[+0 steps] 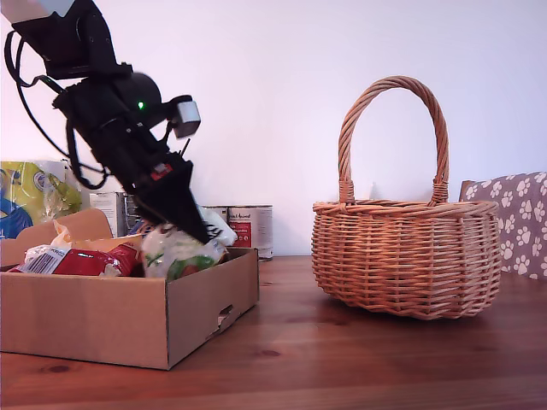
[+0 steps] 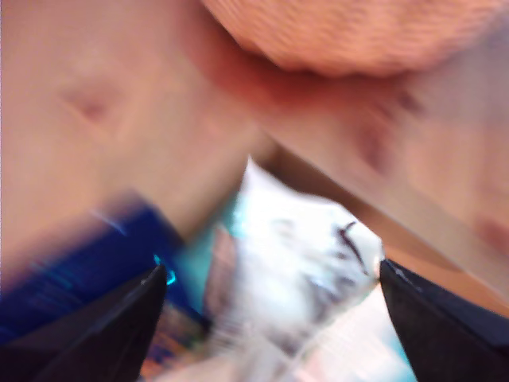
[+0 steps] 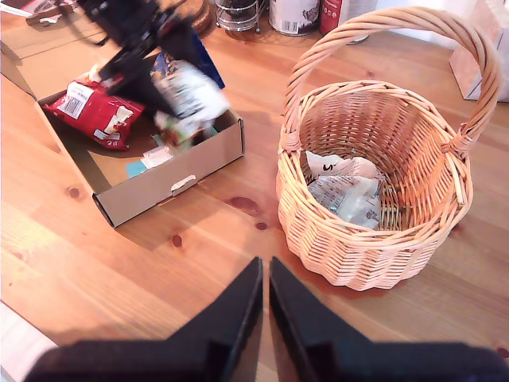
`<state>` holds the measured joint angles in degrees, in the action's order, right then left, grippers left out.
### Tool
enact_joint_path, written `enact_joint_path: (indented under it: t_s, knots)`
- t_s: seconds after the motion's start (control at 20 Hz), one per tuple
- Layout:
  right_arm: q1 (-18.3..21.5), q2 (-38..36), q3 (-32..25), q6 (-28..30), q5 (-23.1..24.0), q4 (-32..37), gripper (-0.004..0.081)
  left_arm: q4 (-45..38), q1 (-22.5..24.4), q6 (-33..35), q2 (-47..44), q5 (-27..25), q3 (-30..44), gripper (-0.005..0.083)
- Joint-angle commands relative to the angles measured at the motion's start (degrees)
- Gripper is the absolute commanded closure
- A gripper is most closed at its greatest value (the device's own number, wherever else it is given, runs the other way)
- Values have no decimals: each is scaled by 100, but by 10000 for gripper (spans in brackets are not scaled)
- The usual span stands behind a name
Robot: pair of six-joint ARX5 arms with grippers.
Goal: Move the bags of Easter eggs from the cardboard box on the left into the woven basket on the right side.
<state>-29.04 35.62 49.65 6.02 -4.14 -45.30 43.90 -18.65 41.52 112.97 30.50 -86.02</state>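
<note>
My first gripper reaches down into the cardboard box at the exterior view's left and is open at a bag of Easter eggs. The first wrist view is blurred; the white bag with dark lettering sits between the two dark fingers. From the second wrist view, the same bag lies in the box. The woven basket stands at the exterior view's right and holds a crinkly bag. My second gripper hovers high over the table, shut and holding nothing.
A red packet and other packets lie in the box. Tins stand behind the box against the wall. A paw-print cushion sits at the exterior view's right edge. Bare wooden table separates box and basket.
</note>
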Motion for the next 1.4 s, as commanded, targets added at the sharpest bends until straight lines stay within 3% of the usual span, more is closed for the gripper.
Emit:
enact_joint_path:
  t_s: [0.0,0.2,0.85,1.2,1.3,1.35]
  knots:
    - [-20,-15,-90,0,-17,37,783,240,-46,55,17,37,44,-7]
    - [-20,-15,-90,0,-20,-24,783,767,-55,-94,17,149,44,-7]
    - [-20,-15,-90,48,-17,-28,783,544,-55,-420,372,339,57,-7]
    - [-20,-15,-90,48,-20,-11,783,-4,-140,-507,374,-1222,57,2]
    - [-20,-15,-90,48,-17,0,783,-205,-140,-509,374,-1467,57,108]
    - [-20,-15,-90,48,-17,0,783,-212,-140,-507,374,-1478,57,210]
